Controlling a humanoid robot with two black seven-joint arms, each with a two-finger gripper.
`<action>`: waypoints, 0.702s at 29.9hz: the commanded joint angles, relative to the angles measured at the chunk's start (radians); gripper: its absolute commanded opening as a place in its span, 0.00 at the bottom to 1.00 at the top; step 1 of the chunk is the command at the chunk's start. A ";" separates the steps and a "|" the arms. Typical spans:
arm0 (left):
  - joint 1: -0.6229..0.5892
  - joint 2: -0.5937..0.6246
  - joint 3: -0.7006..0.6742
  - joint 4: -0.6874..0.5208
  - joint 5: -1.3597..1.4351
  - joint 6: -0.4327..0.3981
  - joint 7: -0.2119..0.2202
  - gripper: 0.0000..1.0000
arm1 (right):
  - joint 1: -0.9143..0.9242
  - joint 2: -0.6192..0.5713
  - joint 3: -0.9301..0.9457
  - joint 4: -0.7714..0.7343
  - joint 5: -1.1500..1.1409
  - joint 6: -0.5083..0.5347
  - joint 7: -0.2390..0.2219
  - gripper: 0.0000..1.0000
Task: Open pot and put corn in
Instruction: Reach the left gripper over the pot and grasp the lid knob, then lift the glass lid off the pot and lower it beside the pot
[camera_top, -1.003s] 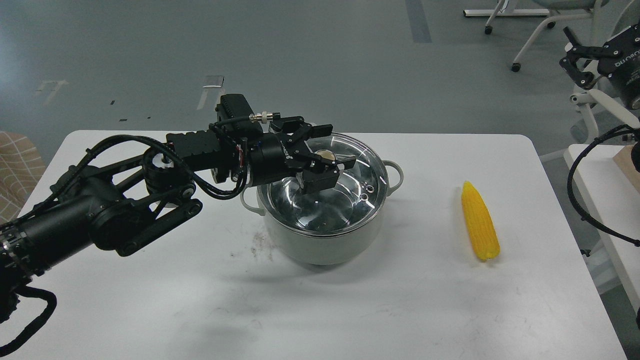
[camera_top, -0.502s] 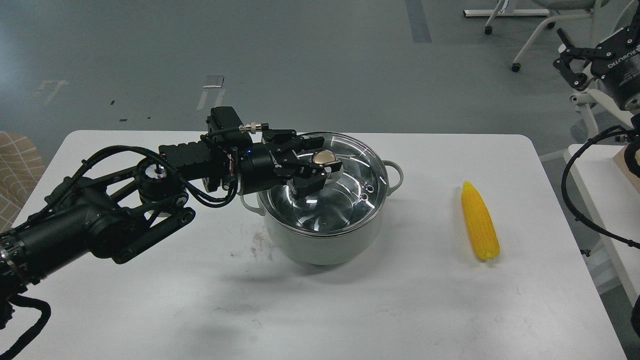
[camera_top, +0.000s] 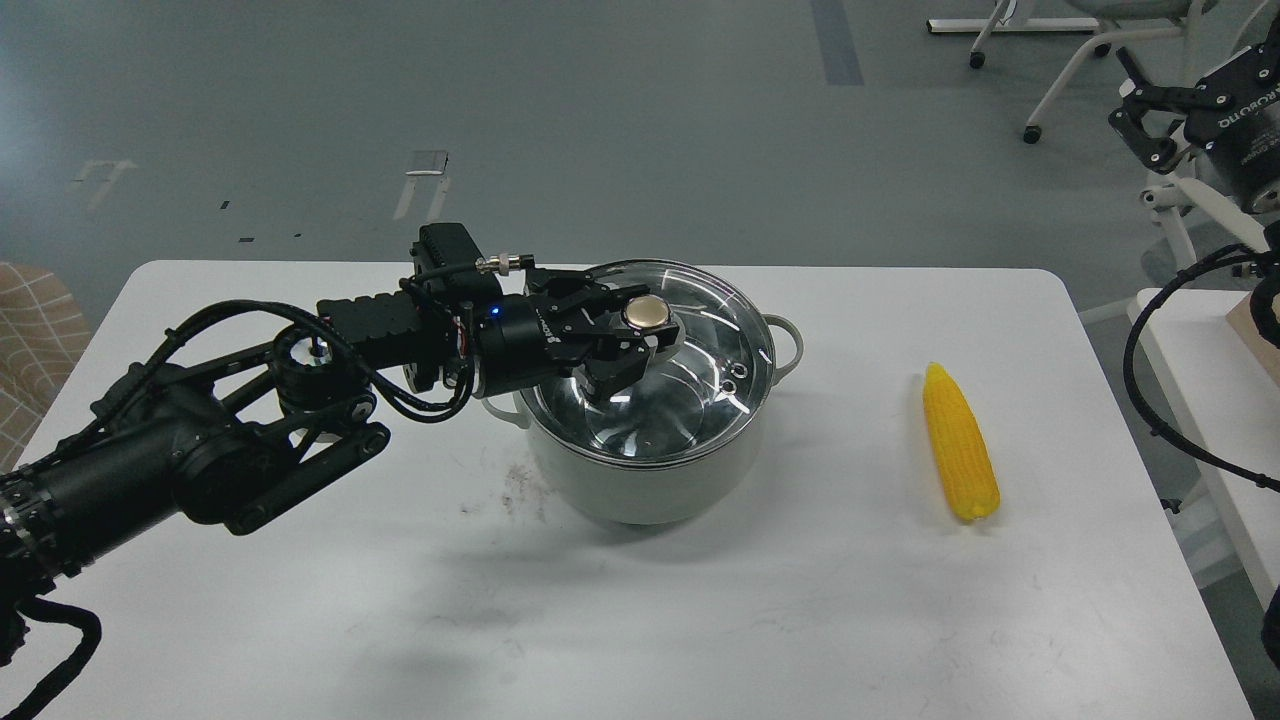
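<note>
Head view: white table (camera_top: 700, 620) stood on grey floor; pale grey-green pot (camera_top: 650, 480) sat near table centre, glass lid (camera_top: 700, 360) on top, level on the rim; left gripper (camera_top: 632, 340) reached in from left, fingers (camera_top: 612, 372) closed around brass knob (camera_top: 647, 314); corn (camera_top: 959, 442) lay flat on table right of pot, well apart, pointed tip away from viewer; right gripper (camera_top: 1150, 110) hung at upper right off table, fingers parted, holding nothing; white chair legs (camera_top: 1060, 70) beyond.
</note>
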 joint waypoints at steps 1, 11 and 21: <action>-0.004 0.004 -0.005 -0.009 -0.001 0.002 -0.030 0.18 | -0.001 0.000 0.000 -0.001 0.001 0.000 0.000 1.00; -0.013 0.261 -0.081 -0.166 -0.078 0.002 -0.036 0.16 | 0.002 -0.002 -0.001 -0.001 -0.001 0.000 0.000 1.00; 0.218 0.701 -0.111 -0.205 -0.276 0.232 -0.078 0.16 | -0.010 -0.006 0.000 -0.001 -0.001 0.000 0.000 1.00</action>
